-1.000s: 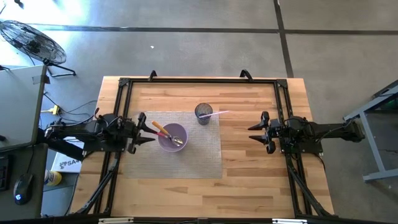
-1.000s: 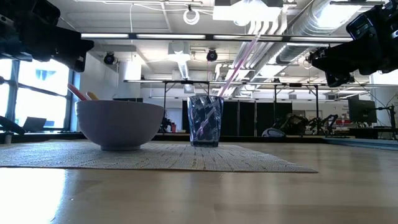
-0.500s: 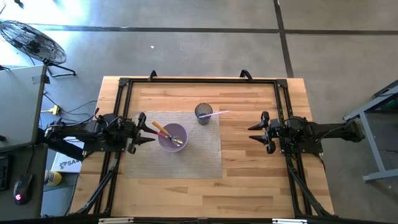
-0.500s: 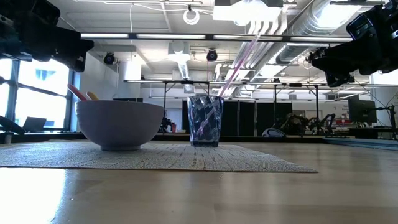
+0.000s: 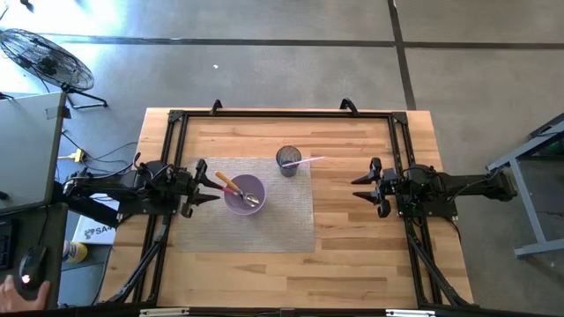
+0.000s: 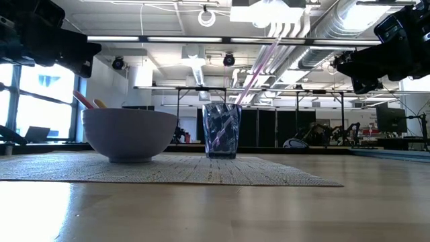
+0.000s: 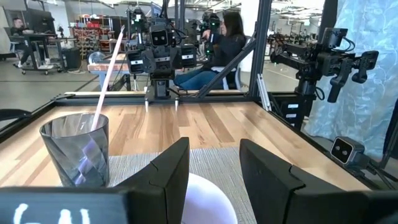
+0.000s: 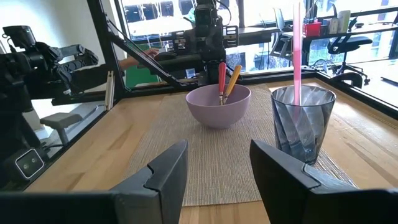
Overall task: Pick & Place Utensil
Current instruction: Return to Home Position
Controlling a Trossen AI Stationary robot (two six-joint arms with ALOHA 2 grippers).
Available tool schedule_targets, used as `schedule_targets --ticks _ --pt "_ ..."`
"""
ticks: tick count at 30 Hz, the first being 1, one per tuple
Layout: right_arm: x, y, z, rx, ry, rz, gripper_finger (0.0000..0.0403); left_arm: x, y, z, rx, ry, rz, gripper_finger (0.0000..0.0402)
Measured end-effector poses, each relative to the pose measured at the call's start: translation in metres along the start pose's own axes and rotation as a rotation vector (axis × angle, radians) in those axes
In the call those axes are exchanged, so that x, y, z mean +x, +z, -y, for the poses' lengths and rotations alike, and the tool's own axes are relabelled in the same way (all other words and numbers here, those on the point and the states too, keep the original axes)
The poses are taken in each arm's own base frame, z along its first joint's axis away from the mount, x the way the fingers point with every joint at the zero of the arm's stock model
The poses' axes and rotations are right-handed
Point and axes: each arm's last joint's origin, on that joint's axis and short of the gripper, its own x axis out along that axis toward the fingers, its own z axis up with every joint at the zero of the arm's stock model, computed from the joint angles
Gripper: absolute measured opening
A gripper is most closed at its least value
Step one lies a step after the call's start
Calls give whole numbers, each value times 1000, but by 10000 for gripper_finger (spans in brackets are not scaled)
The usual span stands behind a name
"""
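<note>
Purple bowl (image 5: 244, 195) sits just ahead of your open, empty left claw (image 5: 204, 182); blue cup (image 5: 288, 160) lies well apart from your open, empty right claw (image 5: 363, 187).

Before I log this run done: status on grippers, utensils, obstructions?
Left gripper open, empty, at placemat's left edge; right gripper open, empty, right of it. Utensils in purple bowl, pink straw in blue cup. Nothing blocking.

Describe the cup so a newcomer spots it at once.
On the wooden table lies a woven placemat. The cup stands upright at the mat's corner that shows upper right in the high view. Unlike the purple bowl beside it, it is a tall translucent bluish tumbler with one pink straw leaning out.
</note>
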Motion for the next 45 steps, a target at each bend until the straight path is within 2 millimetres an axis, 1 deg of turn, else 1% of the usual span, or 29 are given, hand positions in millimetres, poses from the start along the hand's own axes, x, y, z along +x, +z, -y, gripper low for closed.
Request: schedule_targets --ticks 45 --pt "0 0 0 0 0 0 168 3 -3 -1 -7 2 -41 140"
